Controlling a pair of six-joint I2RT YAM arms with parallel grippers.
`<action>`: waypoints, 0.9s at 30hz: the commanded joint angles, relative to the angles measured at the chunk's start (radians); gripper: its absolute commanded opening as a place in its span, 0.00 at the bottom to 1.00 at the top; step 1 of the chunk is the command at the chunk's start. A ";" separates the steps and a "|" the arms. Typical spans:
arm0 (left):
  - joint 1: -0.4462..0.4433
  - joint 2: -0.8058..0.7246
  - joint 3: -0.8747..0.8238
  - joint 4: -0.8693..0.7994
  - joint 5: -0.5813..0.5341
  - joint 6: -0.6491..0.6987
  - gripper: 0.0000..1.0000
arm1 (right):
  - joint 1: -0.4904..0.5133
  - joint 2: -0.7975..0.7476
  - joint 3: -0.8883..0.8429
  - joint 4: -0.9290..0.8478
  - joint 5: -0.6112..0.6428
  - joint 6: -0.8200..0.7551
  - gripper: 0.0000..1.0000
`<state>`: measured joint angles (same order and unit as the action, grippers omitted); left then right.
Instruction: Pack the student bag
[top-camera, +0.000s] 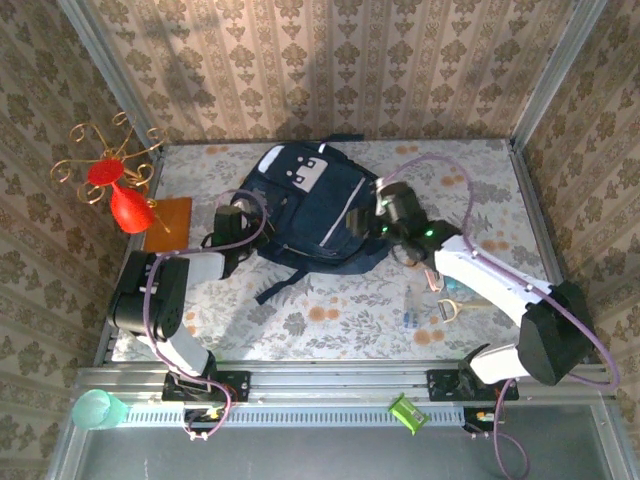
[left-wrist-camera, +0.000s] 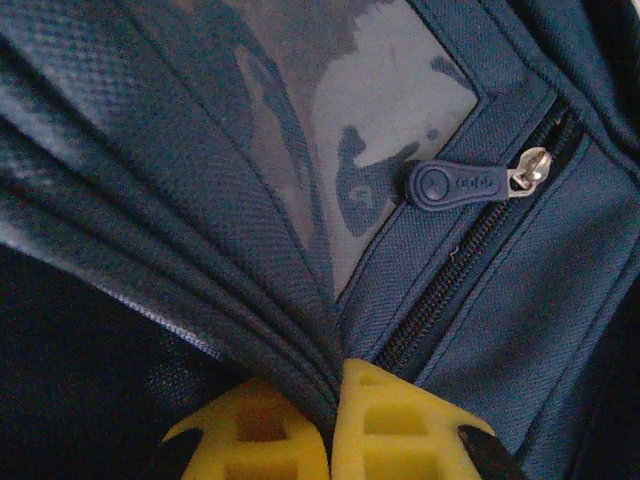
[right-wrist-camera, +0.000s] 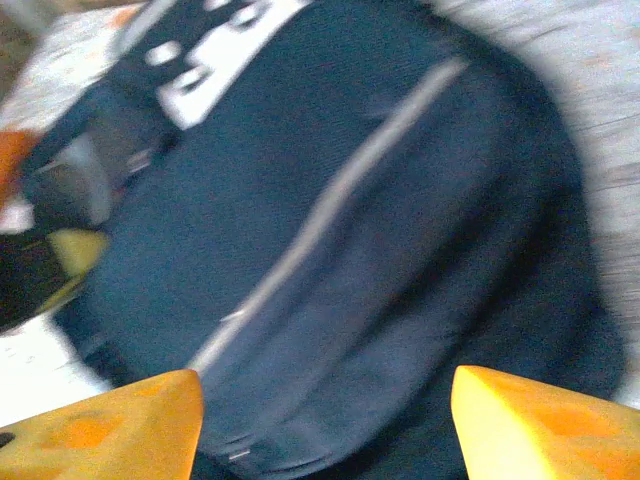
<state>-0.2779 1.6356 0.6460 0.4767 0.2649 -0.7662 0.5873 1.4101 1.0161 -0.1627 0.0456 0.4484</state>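
One student bag (top-camera: 310, 210) lay centred. Left gripper (left-wrist-camera: 334, 410), at its 9 o'clock, pinched a fabric fold. Right gripper (right-wrist-camera: 325, 425), at 3 o'clock, gaped wide.

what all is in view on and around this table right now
dark navy fabric backpack: one, navy with white-grey patches, mid-table
dark blue rubber zip pull: one, navy, on the backpack's zip
red vase-shaped ornament: one, red, far left
gold wire stand: one, gold, above the ornament
flat orange board: one, orange-brown, left of the backpack
translucent teal cup: one, teal, near-left corner
small green piece: one, green, near rail
small pale objects: a few, too small to identify, right of table
left gripper: yellow fingers, shut on a backpack fold
right gripper: yellow fingers, open, over the backpack
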 joint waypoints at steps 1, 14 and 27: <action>-0.049 -0.042 -0.053 -0.008 0.074 -0.037 0.00 | 0.114 0.074 -0.028 0.093 -0.066 0.148 0.64; -0.114 -0.223 -0.084 -0.128 0.066 -0.077 0.00 | 0.330 0.407 0.142 0.221 0.011 0.367 0.52; -0.125 -0.274 -0.096 -0.157 0.044 -0.075 0.00 | 0.340 0.539 0.194 0.229 0.145 0.445 0.41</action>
<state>-0.3801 1.4040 0.5648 0.3359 0.2554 -0.8524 0.9298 1.9030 1.1778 0.0563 0.0856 0.8562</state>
